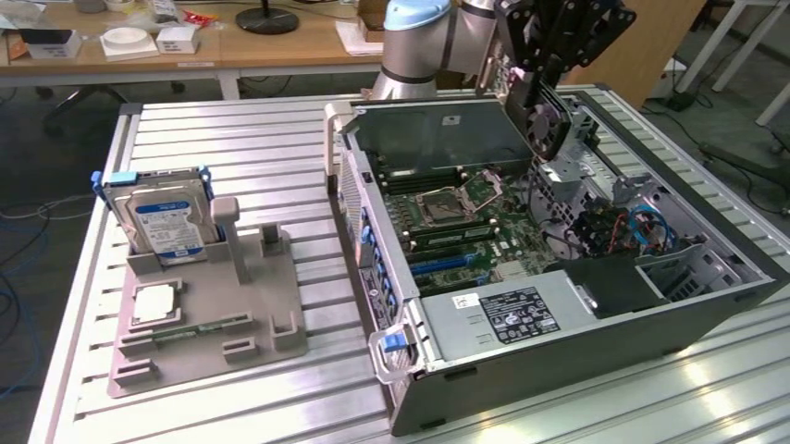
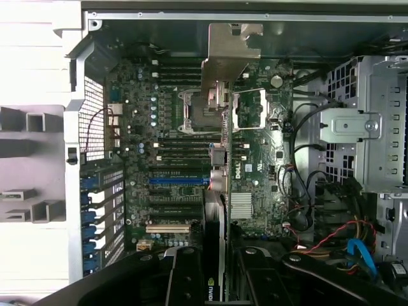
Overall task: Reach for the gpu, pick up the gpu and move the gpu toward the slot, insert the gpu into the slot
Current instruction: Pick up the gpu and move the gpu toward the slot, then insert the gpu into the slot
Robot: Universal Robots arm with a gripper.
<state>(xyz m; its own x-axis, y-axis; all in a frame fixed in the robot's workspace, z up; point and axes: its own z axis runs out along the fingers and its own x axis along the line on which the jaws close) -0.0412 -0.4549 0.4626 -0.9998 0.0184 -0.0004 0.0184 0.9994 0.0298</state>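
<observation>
The gripper [image 2: 220, 271] is clamped on the gpu [image 2: 222, 172]: one black finger [image 2: 185, 280] sits on each face of the card. In the wrist view the card is seen edge-on, with its pale metal bracket at the end away from the fingers. In the exterior view the gripper [image 1: 545, 85] holds the gpu [image 1: 550, 125] upright over the far end of the open computer case [image 1: 593, 324]. The card is above the motherboard [image 1: 475, 231] and apart from the blue slot [image 2: 178, 180].

The case lies on its side on a slatted aluminium table [image 1: 247, 129]. A grey fixture tray [image 1: 210, 319] lies on the exterior view's left. It carries an upright hard drive [image 1: 166, 222] and a small square chip [image 1: 154, 301]. Wooden desks [image 1: 284, 46] with assorted small items stand beyond the table.

The card hides the middle of the processor socket [image 2: 191, 108] in the wrist view. The card's connector edge cannot be seen. The upper part of the robot arm [image 1: 413, 42] is cut off at the frame edge. Red and blue cables [image 2: 357, 245] crowd the drive bay, and their routing is hard to follow.
</observation>
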